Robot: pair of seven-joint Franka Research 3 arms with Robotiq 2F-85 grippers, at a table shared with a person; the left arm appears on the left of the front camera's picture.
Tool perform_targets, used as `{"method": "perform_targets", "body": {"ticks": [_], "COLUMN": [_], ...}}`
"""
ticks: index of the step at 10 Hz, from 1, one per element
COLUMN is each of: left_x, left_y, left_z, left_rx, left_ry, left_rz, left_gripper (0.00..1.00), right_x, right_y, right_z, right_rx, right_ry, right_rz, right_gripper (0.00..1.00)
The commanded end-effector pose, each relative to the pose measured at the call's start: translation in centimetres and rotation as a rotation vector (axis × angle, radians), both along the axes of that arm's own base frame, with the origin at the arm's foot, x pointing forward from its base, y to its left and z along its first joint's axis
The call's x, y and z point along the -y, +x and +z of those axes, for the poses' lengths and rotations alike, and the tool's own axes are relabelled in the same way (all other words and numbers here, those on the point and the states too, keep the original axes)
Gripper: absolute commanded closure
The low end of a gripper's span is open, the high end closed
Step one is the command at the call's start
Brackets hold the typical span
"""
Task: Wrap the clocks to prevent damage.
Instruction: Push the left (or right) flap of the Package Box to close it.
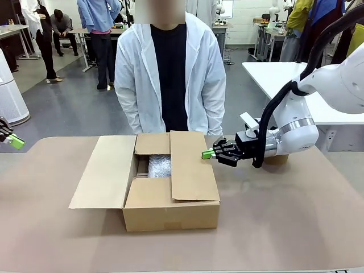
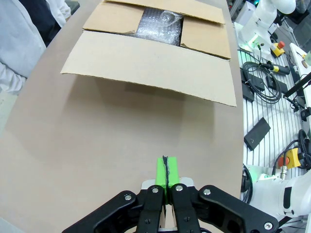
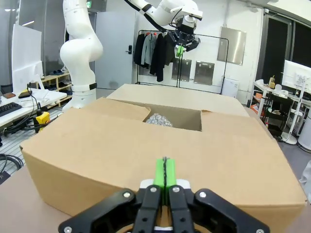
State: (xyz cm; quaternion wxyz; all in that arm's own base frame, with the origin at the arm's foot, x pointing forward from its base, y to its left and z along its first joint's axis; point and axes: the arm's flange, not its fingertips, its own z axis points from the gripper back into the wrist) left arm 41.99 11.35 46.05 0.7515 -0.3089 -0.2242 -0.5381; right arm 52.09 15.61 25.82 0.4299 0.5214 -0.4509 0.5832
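Both end effectors pinched shut on nothing, bubble-wrapped clocks sitting down inside the open carton.

The right end effector is seen with its green pads pressed flat together and empty, held right at the edge of the carton's right flap; whether it's touching can't be told. In its own wrist view the top of the carton's right flap is seen close up, and the clocks are glimpsed over the rim as a crinkly clear bundle. The left end effector is likewise closed on nothing, held well apart from the carton at the left edge of the counter. In the left wrist view the bundle is looked down on between the flaps, and cables are picked up past the counter edge. A person in a white coat is shown in the front view, just behind the carton.
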Motion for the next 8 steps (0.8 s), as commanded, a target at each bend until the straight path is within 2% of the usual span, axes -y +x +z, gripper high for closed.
{"method": "perform_targets", "body": {"ticks": [1, 3, 4, 5, 6, 7, 8], "left_x": [0.0, 0.6, 1.7, 3.2, 4.9, 6.1, 7.6], "left_y": [-0.1, 1.0, 2.5, 2.7, 2.9, 4.7, 4.7], "left_z": [0.2, -1.0, -2.6, -5.0, -7.7, -8.9, -10.4], "left_rx": [0.017, 0.007, 0.048, 0.054, 0.057, 0.047, 0.075], "left_ry": [-0.024, 0.036, 0.135, 0.196, 0.192, 0.172, 0.162], "left_rz": [-0.006, -0.034, -0.101, -0.13, -0.152, -0.204, -0.227], "left_gripper": [1.0, 1.0, 1.0, 1.0, 1.0, 1.0, 1.0], "right_x": [-0.1, -0.1, -0.1, -0.1, -0.1, -0.1, -0.1], "right_y": [0.0, 0.0, 0.0, 0.0, 0.0, 0.0, 0.0], "right_z": [-0.4, -0.4, -0.4, -0.4, -0.4, -0.4, -0.4], "right_rx": [0.006, 0.006, 0.006, 0.006, 0.006, 0.006, 0.006], "right_ry": [0.006, 0.006, 0.006, 0.006, 0.006, 0.006, 0.006], "right_rz": [-0.003, -0.003, -0.003, -0.003, -0.003, -0.003, -0.003], "right_gripper": [0.99, 0.99, 0.99, 0.99, 0.99, 0.99, 0.99]}}
